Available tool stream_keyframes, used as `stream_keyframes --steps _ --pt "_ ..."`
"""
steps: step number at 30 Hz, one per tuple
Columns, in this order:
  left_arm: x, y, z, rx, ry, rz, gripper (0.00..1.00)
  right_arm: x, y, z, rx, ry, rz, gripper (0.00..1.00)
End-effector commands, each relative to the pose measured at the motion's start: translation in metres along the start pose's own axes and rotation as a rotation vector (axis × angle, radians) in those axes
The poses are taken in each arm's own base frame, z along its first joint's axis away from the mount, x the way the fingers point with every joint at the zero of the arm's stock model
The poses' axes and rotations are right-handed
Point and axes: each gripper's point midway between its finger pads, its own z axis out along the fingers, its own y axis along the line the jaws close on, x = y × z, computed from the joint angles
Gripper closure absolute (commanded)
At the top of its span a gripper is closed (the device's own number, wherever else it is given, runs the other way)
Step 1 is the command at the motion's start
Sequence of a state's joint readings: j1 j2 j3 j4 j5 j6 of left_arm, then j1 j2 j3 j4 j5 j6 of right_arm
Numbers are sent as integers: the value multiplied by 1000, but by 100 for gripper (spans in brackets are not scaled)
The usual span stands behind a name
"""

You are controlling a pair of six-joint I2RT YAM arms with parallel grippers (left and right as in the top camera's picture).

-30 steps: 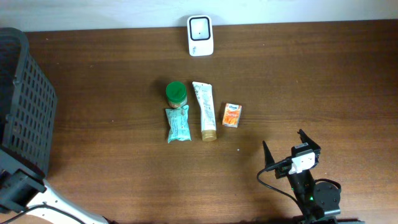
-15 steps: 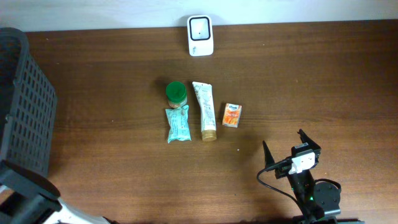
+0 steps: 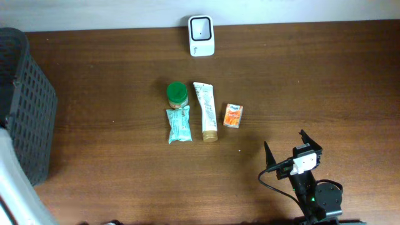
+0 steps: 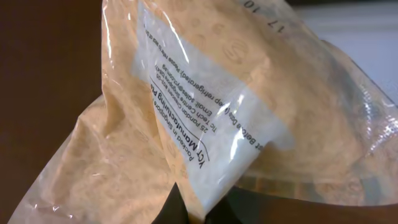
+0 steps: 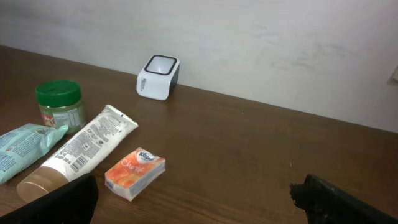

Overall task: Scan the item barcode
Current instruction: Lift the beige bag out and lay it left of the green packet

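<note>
The left wrist view is filled by a clear plastic bag (image 4: 205, 112) of beige grains with a white printed label; no barcode shows on this side. My left gripper (image 4: 200, 214) is shut on the bag's lower fold, with its dark fingers (image 4: 173, 208) just visible. The white scanner (image 3: 201, 27) stands at the table's far edge and also appears as the scanner (image 5: 158, 77) in the right wrist view. My right gripper (image 3: 285, 144) rests near the front right, open and holding nothing. In its wrist view the right gripper (image 5: 199, 205) faces the row of items.
A green-lidded jar (image 3: 177, 94), teal packet (image 3: 179, 124), tube (image 3: 205, 110) and orange tissue pack (image 3: 233, 115) lie mid-table. A black basket (image 3: 25, 106) stands at the left edge. A pale blurred shape (image 3: 12, 181) covers the lower left corner.
At the overhead view's lower left, the dark parts of the left arm have gone and a pale blurred shape now rises along the edge. The right arm has not moved.
</note>
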State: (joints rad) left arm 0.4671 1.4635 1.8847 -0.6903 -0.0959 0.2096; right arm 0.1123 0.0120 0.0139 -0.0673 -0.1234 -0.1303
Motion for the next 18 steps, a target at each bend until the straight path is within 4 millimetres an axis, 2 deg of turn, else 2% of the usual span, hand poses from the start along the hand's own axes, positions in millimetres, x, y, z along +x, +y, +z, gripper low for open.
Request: stream_keyframes --steps 1,3,4,6,7,10,15,18 --pt "-27 -62 -53 241 -70 -97 100 3 1 0 -3 4 12 2" --pt "-14 -101 -65 368 -2 -104 100 3 1 0 -3 3 12 2" --pt "0 -127 -70 446 59 -85 100 3 1 0 -3 4 12 2" --pt "24 -162 -73 527 154 -40 100 3 1 0 -3 4 12 2" --pt "41 -182 -74 570 215 -10 100 3 1 0 -3 4 12 2" --pt "89 -225 -73 637 403 -1 100 3 1 0 -3 3 12 2" --pt "162 -270 -57 607 688 -110 100 3 1 0 -3 3 12 2" --pt "200 -283 -47 544 828 -188 100 3 1 0 -3 4 12 2"
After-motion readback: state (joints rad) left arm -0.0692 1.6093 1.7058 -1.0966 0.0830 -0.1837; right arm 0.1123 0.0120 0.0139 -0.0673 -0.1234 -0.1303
